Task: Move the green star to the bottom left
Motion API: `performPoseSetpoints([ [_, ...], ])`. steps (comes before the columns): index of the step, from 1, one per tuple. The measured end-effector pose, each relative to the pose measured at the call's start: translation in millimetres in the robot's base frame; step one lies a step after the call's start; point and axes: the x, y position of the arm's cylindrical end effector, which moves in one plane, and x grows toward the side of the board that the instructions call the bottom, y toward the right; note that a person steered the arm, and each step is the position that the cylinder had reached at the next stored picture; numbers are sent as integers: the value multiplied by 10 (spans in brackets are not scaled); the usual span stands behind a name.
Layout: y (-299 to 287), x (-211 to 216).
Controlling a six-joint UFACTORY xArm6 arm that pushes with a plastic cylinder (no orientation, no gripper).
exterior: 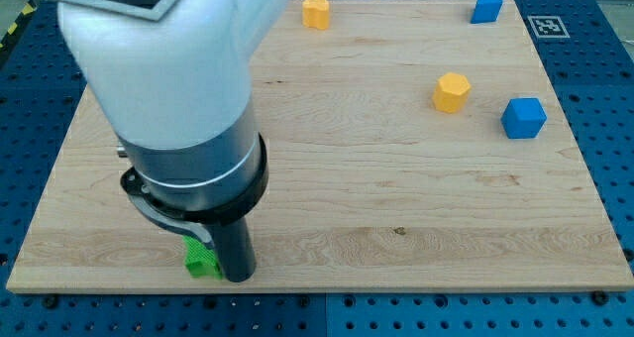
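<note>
**A:** Down at the wooden board's (396, 188) near edge, toward the view's bottom left, sits the small green plastic star (201, 262). Only part of it shows; the arm covers the rest.

**B:** So how much of the job would you call done?

**A:** Most of it, by my reading. The green star is already close to the board's bottom edge and well over on the left side. It is not right in the corner, though: a stretch of bare wood still lies between the star and the board's left edge. I judge a short push further left is what remains, if the corner itself is wanted.

**B:** And the tool?

**A:** My tip (238, 277) is just beside the green star, on the star's right, and looks to be touching it or nearly so. I cannot tell for sure, since the dark rod hides that side. The rod has nothing to open or close; it simply stands against the star's right flank, which suits a leftward push.

**B:** Anything else near the star?

**A:** Nothing close. Well away from the star, toward the view's top right, are a yellow hexagonal block (451, 91) and a blue cube (523, 117). Further still, at the board's far edge, a second yellow block (315, 12) and a second blue block (485, 6).
</note>
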Motion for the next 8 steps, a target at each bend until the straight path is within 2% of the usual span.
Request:
performPoseSetpoints([
  [2,-332,0],
  [4,-535,-199],
  [8,-494,-701],
])
